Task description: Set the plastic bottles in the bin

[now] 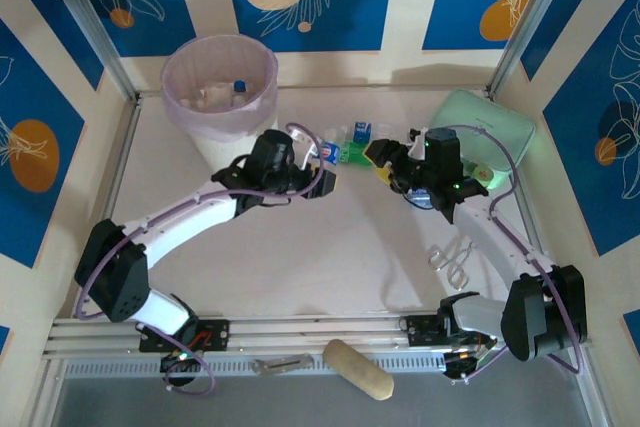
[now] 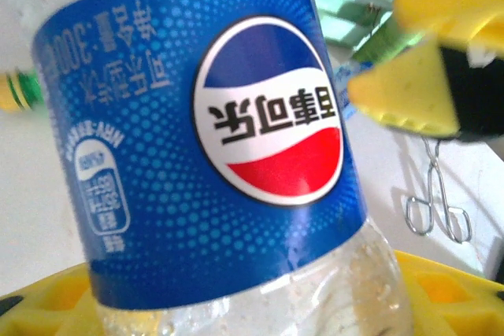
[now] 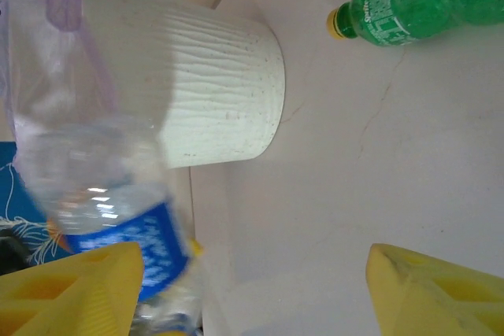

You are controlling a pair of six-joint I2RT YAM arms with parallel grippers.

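Left claw [image 2: 244,297] clasps blue-labelled bottle [image 2: 197,155], right claw [image 3: 253,261] open beside it

Seen from above, you have the bin [image 1: 200,122] at 11 o'clock on the table [image 1: 300,257], near the back wall, with several bottles [image 1: 228,94] inside it. At the bin's 4 o'clock side, your left gripper [image 1: 325,169] has a labelled bottle [image 1: 330,152] between its fingers. A few loose bottles [image 1: 360,132] lie at 12 o'clock, just behind the two grippers. Your right gripper [image 1: 383,162] faces the left one, close by. The zip pouch [image 1: 490,127] lies at 2 o'clock, behind your right arm. The tongs [image 1: 452,259] lie at 4 o'clock. An oblong loaf [image 1: 358,369] rests at 6 o'clock on the near edge, between the arm bases.
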